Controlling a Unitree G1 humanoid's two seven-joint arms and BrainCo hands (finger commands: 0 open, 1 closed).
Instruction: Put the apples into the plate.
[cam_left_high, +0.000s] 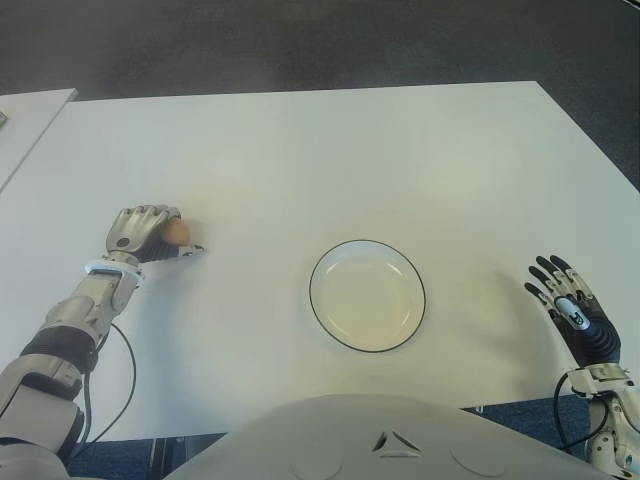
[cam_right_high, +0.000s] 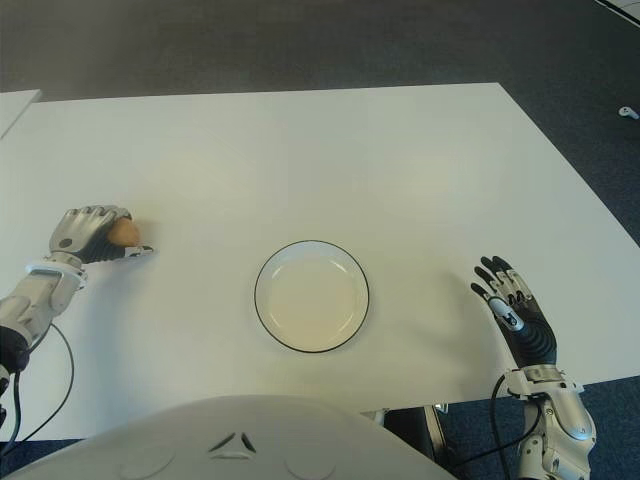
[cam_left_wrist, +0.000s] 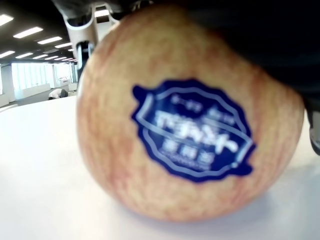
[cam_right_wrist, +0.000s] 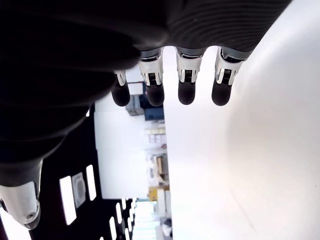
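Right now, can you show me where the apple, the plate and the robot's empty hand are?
apple (cam_left_wrist: 190, 135): left wrist view, on its blue sticker.
plate (cam_left_high: 367, 295): left eye view, bare middle of the dish.
right hand (cam_left_high: 572, 310): left eye view, on the palm, fingers spread.

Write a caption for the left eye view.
Left hand grips an apple left of the empty plate.

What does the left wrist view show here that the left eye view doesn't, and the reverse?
Only the left wrist view shows the blue sticker on the apple.

Only the left eye view shows the empty plate at the table's middle and the right robot hand, fingers spread, right of it.

Both show the apple on the white table, the left robot hand curled over it.
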